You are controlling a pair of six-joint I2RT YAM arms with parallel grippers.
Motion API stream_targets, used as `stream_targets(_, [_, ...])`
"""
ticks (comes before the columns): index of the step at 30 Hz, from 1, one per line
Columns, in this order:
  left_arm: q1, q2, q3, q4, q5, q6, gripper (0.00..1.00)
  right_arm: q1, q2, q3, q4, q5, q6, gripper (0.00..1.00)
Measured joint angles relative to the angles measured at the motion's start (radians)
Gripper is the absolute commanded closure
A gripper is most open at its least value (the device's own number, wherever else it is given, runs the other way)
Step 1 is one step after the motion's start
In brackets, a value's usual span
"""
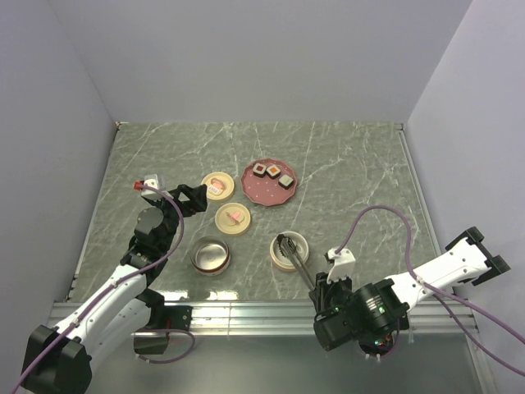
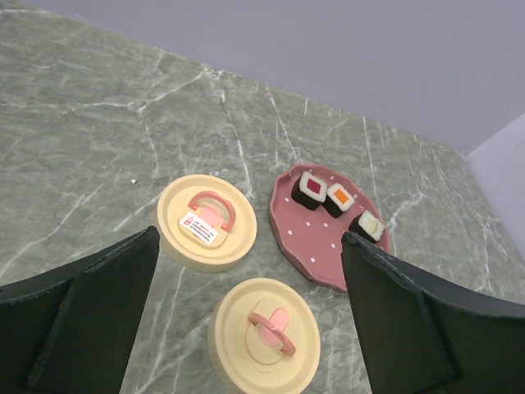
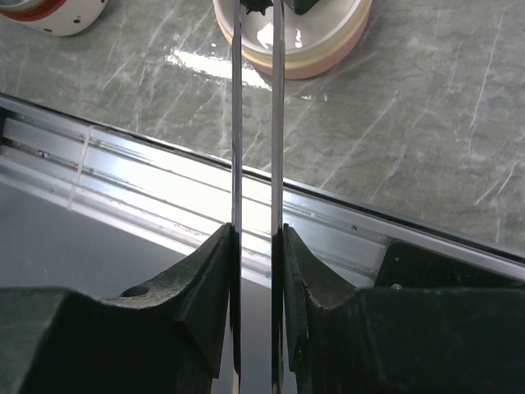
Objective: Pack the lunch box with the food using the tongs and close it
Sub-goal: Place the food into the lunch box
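Tongs (image 1: 297,264) sit clenched in my right claw (image 3: 257,246), their tips inside the round cream container (image 1: 276,256) near the table's front edge. My left claw (image 1: 193,199) hangs wide open, holding nothing, near two cream lids (image 1: 217,185). Three rolls (image 1: 273,172) lie on the pink plate (image 1: 261,192).

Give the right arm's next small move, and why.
Probably loosen the grip so the tongs open inside the cream container: the right gripper is clamped on them, their tips sit inside beside dark food, and three sushi rolls wait on the pink plate.
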Motion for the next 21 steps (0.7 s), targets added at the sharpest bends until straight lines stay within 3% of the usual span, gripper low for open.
stream_targets(13, [0.0, 0.0, 0.0, 0.0, 0.0, 0.0, 0.0, 0.005, -0.001, 0.0, 0.0, -0.036, 0.032, 0.98])
stream_targets(21, [0.0, 0.001, 0.0, 0.0, 0.001, 0.0, 0.0, 0.006, -0.026, -0.009, 0.0, -0.031, 0.048, 0.63])
